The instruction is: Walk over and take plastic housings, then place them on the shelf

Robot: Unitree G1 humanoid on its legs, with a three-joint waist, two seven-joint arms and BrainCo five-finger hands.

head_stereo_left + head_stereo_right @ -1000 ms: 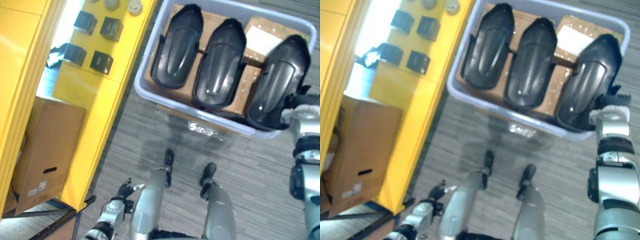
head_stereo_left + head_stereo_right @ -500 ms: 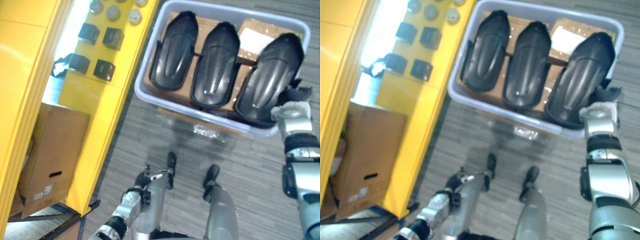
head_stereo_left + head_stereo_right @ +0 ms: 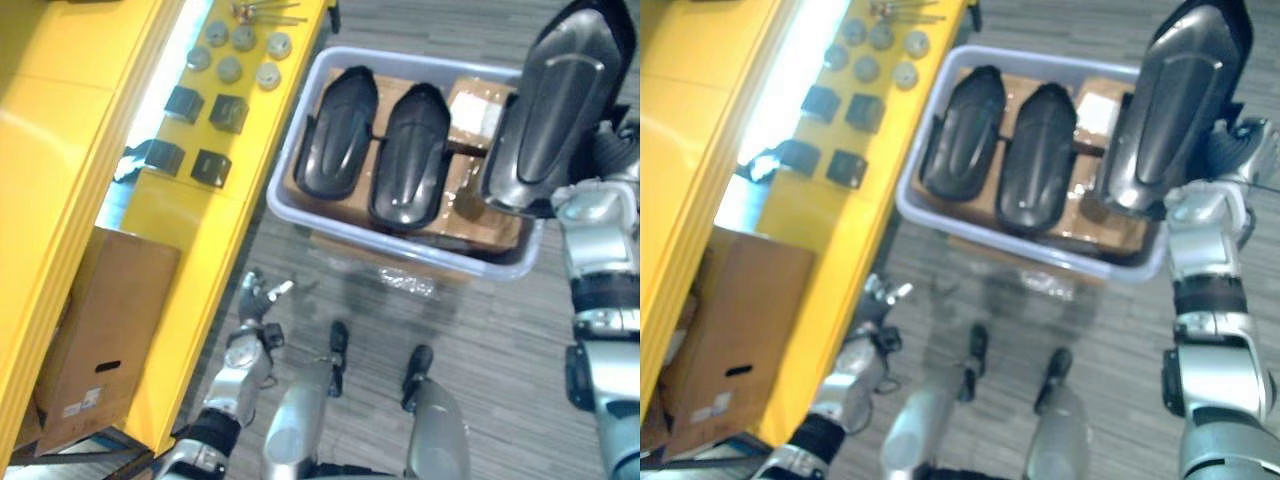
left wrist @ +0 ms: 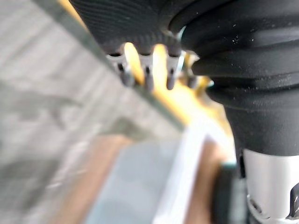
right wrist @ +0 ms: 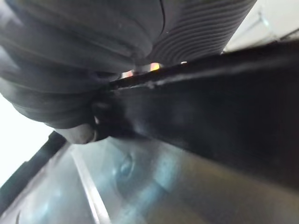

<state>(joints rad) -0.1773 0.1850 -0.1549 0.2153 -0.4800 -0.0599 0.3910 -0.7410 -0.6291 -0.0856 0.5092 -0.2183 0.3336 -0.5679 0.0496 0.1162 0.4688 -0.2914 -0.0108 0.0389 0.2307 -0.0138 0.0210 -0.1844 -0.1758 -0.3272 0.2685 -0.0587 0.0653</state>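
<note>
Long black plastic housing (image 3: 560, 100) held up over the pale grey bin (image 3: 400, 262), our right robot hand (image 3: 608, 150) clamped on its lower edge, two more black housings (image 3: 340, 135) lying in the bin, our left robot hand (image 3: 255, 300) loose-fingered by the yellow shelf (image 3: 215, 250).
</note>
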